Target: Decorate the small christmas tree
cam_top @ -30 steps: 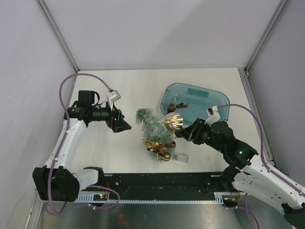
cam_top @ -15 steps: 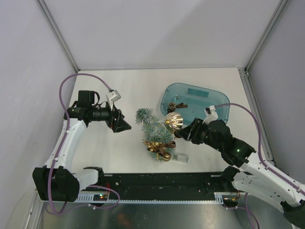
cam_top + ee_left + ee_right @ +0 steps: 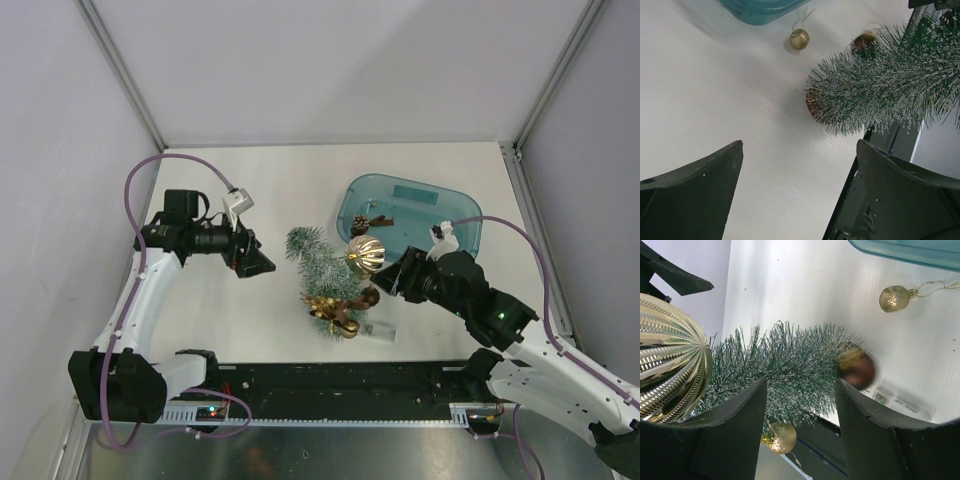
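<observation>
The small christmas tree (image 3: pixel 322 272) sits in the middle of the table (image 3: pixel 250 180), between my two grippers and just on the near side of the teal tub (image 3: pixel 455 212). Whether it stands straight or leans, I cannot tell from these views.

My left gripper (image 3: pixel 262 260) hangs beside the tree's tip, its jaws spread as wide as they go and nothing in them. My right gripper (image 3: pixel 380 285) is close against the tree's other flank, jaws partly apart. In my right wrist view the bristles show through the gap and nothing is pinched there. A brown bauble (image 3: pixel 856 369), blurred, sits at the branch ends right by one finger. I judge that hanging it is the step in hand, though I cannot see whether its loop has caught on a branch.

As for progress, a ribbed gold bauble (image 3: pixel 366 252) rides on the tree's right side, and a cluster of gold and brown ornaments (image 3: pixel 335 312) sits low down on it. So I reckon the job is well under way. Two pieces seem left to hang: a gold glitter ball (image 3: pixel 894 298) lies on the table beside the tub, and a pine cone (image 3: pixel 362 223) waits inside it.
</observation>
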Motion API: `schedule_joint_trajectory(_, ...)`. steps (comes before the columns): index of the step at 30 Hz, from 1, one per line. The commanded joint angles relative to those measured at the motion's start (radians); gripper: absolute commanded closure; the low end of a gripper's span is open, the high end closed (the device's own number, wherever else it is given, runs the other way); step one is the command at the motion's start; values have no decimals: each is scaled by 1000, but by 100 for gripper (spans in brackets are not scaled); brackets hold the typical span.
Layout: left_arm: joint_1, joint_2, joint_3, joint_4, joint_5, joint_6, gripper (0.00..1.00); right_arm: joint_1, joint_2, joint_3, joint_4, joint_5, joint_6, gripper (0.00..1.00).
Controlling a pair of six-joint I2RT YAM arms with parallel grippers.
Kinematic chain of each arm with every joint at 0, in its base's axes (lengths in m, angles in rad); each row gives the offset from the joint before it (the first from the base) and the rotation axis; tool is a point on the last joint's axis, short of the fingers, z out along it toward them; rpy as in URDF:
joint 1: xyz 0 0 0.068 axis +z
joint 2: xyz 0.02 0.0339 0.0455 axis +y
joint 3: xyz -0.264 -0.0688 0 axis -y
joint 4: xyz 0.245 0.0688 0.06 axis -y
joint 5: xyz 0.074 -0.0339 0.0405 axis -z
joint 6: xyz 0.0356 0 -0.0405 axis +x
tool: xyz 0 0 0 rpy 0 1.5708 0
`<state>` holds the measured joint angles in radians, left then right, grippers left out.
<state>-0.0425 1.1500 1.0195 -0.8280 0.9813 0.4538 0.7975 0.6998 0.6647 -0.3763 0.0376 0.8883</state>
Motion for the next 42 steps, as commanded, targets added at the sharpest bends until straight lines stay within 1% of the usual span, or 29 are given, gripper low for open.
schedule_joint_trajectory(1, 4, -21, 32, 11, 38, 8, 1, 5, -15, 43, 0, 16, -6, 39)
schedule_joint_trajectory(17, 4, -25, 33, 12, 36, 2, 0, 2, -38, 44, -35, 38, -16, 37)
schedule_joint_trajectory(19, 4, -21, 40, 11, 27, -9, 0, -3, -39, 44, -40, 37, -25, 35)
schedule_joint_trajectory(21, 4, -24, 46, 10, 12, -17, 0, -6, -38, 47, -60, 45, -38, 30)
schedule_joint_trajectory(22, 4, -26, 49, 10, 4, -21, 0, -7, -38, 52, -78, 54, -48, 26)
schedule_joint_trajectory(23, 4, -27, 53, 10, -10, -31, 0, -7, -38, 56, -93, 65, -58, 22)
schedule_joint_trajectory(25, 4, -31, 60, 10, -44, -54, 0, -9, -43, 66, -131, 88, -74, 8)
schedule_joint_trajectory(27, 4, -29, 68, 11, -101, -89, 0, -9, -57, 72, -173, 117, -84, 2)
schedule_joint_trajectory(32, 6, 8, 95, 2, -299, -206, 0, -20, -88, 91, -283, 176, -87, 1)
schedule_joint_trajectory(38, 11, -57, 71, -1, -319, -208, 0, -27, -110, 126, -357, 209, -92, 1)
schedule_joint_trajectory(42, 15, -71, 56, 6, -405, -237, 0, -31, -106, 144, -363, 212, -111, 1)
